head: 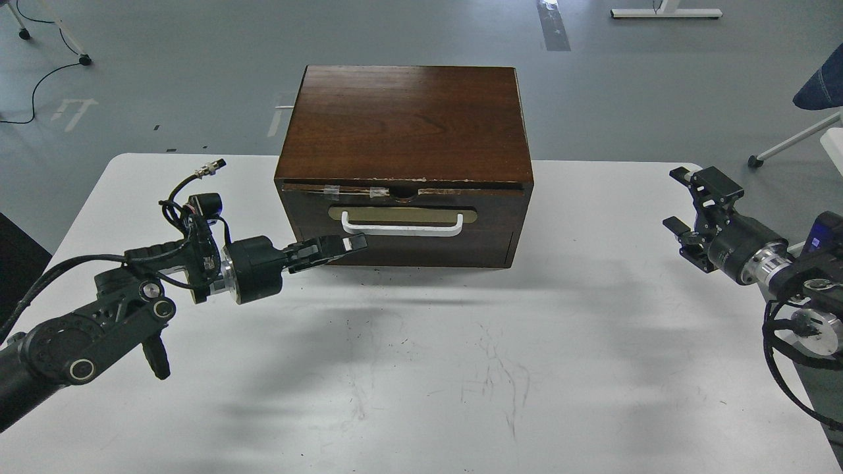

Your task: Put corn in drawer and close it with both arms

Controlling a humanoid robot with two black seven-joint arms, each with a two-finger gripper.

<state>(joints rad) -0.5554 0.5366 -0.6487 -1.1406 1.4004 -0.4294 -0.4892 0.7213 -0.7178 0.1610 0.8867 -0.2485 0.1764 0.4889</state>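
One cabinet (403, 131), one drawer (402, 214), one table (421, 368), two arms.

The room is evenly and fairly brightly lit from overhead. The white desk (421, 368) shows no harsh glare, only soft grey shadows: a broad one runs along the front foot of the wooden cabinet (405, 158), and fainter, blurred streaks lie on the desk in front of the cabinet, under the arms. A mild sheen sits on the cabinet's top. Focus is sharp across the cabinet and desk scuffs. Toward the corners, away from the cabinet, straight edges bow slightly.
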